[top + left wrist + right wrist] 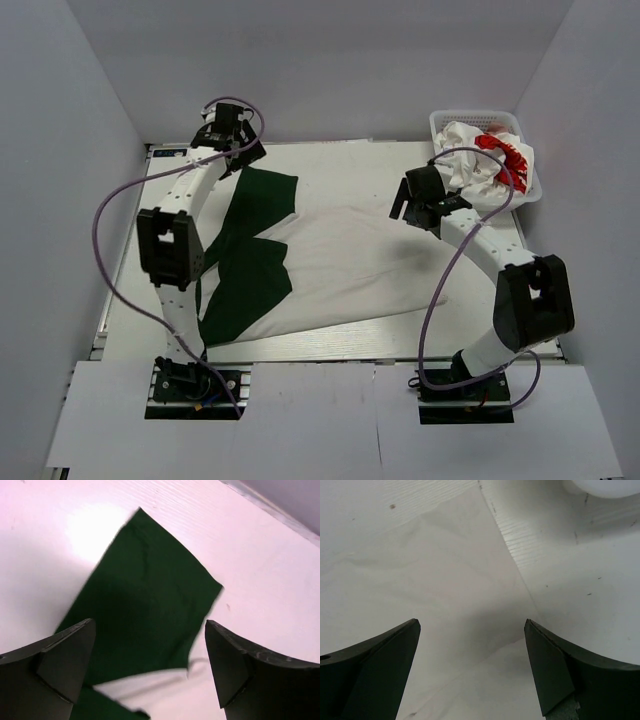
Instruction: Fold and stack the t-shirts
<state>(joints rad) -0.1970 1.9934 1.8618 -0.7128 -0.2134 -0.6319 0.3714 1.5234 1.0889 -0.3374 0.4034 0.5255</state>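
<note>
A large white t-shirt (340,270) with dark green sleeves lies spread on the table. One sleeve (262,195) points to the back left and the other (245,290) lies nearer the front. My left gripper (240,160) hovers open over the tip of the far sleeve (150,590), with nothing between its fingers (70,655). My right gripper (405,208) hangs open above the shirt's right edge, where white cloth (435,580) meets the table. A second t-shirt (490,160), white with red print, sits crumpled in the basket.
The white lattice basket (440,125) stands at the back right corner, just behind my right arm. White walls close in the table on the left, back and right. The bare tabletop (580,570) shows beside the shirt's edge.
</note>
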